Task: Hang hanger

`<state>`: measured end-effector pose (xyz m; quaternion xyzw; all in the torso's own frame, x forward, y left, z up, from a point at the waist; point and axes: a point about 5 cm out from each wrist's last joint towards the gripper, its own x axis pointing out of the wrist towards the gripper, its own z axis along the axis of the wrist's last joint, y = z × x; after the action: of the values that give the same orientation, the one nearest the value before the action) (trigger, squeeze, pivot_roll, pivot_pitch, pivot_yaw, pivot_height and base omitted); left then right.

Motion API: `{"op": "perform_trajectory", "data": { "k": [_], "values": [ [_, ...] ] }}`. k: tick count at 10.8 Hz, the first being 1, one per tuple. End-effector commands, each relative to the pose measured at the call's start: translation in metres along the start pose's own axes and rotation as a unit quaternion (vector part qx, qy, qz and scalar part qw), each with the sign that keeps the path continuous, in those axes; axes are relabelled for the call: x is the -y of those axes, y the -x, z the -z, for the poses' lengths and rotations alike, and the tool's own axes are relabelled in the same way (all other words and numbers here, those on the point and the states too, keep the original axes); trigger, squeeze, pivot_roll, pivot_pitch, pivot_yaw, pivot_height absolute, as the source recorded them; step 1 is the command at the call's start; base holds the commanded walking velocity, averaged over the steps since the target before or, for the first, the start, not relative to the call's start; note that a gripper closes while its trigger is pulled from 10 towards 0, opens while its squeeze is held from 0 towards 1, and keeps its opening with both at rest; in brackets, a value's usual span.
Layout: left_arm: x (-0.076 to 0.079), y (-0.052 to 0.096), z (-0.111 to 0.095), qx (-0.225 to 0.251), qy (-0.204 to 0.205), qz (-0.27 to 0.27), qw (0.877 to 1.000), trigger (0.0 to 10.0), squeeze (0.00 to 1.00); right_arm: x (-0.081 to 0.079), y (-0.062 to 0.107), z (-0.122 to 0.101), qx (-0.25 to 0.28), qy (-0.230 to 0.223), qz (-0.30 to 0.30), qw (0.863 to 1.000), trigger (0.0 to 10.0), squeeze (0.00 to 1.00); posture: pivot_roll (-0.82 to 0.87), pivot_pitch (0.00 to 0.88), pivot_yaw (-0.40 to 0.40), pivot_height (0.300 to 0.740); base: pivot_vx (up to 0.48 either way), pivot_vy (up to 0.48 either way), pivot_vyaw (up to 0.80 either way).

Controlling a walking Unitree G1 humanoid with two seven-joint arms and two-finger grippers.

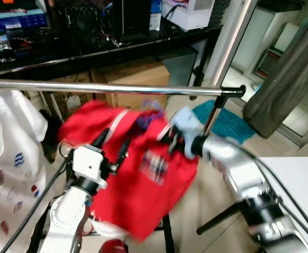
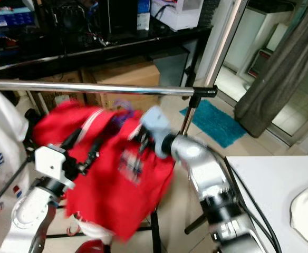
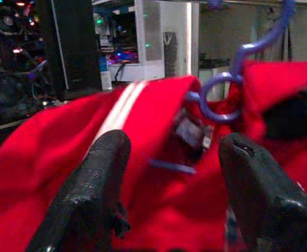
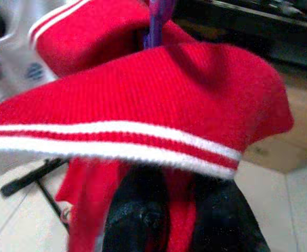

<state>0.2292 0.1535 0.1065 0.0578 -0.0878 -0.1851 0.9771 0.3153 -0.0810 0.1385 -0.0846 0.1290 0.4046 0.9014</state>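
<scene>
A red sweater with white stripes (image 1: 154, 179) is draped on a purple hanger (image 3: 232, 79), held just below the chrome rail (image 1: 117, 88). The hanger's hook (image 1: 148, 113) is under the rail and not on it. My right gripper (image 1: 170, 138) grips the sweater's right shoulder, and in the right wrist view its fingers (image 4: 143, 220) are shut with red fabric between them. My left gripper (image 1: 117, 142) is at the left shoulder. Its fingers (image 3: 95, 178) stand wide apart, with the collar and hook straight ahead.
A white printed garment (image 1: 6, 137) hangs on the rail at the left. The rack's chrome upright (image 1: 213, 113) stands at the rail's right end. Behind are cardboard boxes (image 1: 138, 79) under a black desk (image 1: 143, 45). At the right are a teal mat (image 1: 233, 124), a grey curtain (image 1: 286, 79) and a white table (image 1: 301, 179).
</scene>
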Motion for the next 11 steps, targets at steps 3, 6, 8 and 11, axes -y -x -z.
{"op": "perform_trajectory", "data": {
  "k": [3, 6, 8, 11],
  "values": [
    [0.003, 0.0, 0.0, 0.0, -0.014, 0.015, 1.0, 10.0, 0.0, 0.021, 0.003, -0.032, 0.06, -0.093, 0.06, 0.992, 10.0, 0.0, 0.19, 0.0, -0.038, 0.736, 0.0, 0.0, 0.0],
    [0.006, 0.0, 0.001, -0.004, -0.017, 0.025, 1.0, 10.0, 0.0, 0.022, 0.007, -0.033, 0.063, -0.104, 0.063, 0.991, 10.0, 0.0, 0.19, 0.0, -0.033, 0.736, 0.0, 0.0, 0.0],
    [0.007, 0.002, 0.002, -0.007, -0.017, 0.028, 0.999, 10.0, 0.0, 0.018, 0.014, -0.034, 0.064, -0.105, 0.046, 0.991, 10.0, 0.0, 0.18, 0.0, -0.028, 0.736, 0.0, 0.0, 0.0],
    [0.008, 0.0, 0.004, -0.009, -0.016, 0.034, 0.999, 10.0, 0.0, 0.02, 0.013, -0.047, 0.024, -0.127, 0.066, 0.989, 10.0, 0.0, 0.18, 0.0, -0.029, 0.736, 0.0, 0.0, 0.0]
  ]
}}
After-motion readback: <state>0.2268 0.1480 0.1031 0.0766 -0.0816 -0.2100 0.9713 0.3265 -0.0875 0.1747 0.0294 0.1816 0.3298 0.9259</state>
